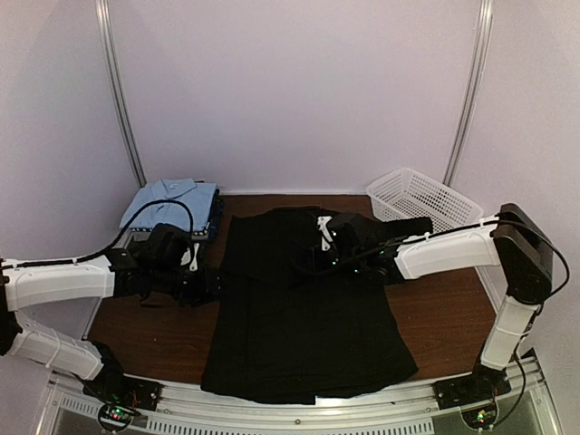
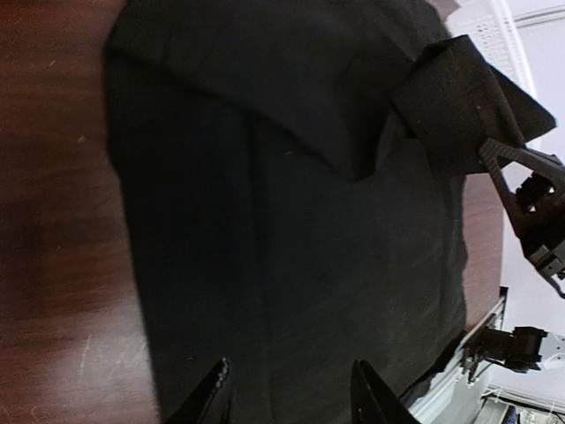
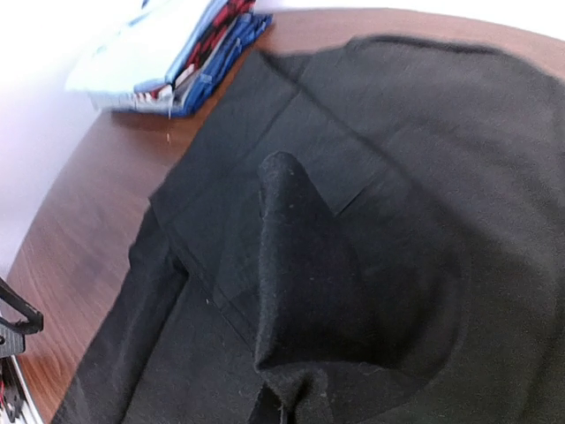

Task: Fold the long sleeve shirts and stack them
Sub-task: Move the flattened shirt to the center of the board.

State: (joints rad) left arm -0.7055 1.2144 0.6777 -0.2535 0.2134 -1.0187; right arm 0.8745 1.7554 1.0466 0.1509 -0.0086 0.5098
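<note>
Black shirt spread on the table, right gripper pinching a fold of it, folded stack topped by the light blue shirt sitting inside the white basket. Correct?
No. The folded stack sits on the table at far left, apart from the white basket at far right; the top view shows it. The rest holds.

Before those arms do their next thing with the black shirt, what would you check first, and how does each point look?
1. Grip: right gripper shut on a raised fold of the black shirt: ok.
2. Free arm: left gripper open, holding nothing, over the shirt's left edge: ok.
3. Flatness: not ok; the pinched fold stands up and layers overlap at the far end.
4. Pile: folded stack, light blue shirt on top, apart from the black shirt: ok.
5. Near hem fully on the table: cannot tell.
</note>
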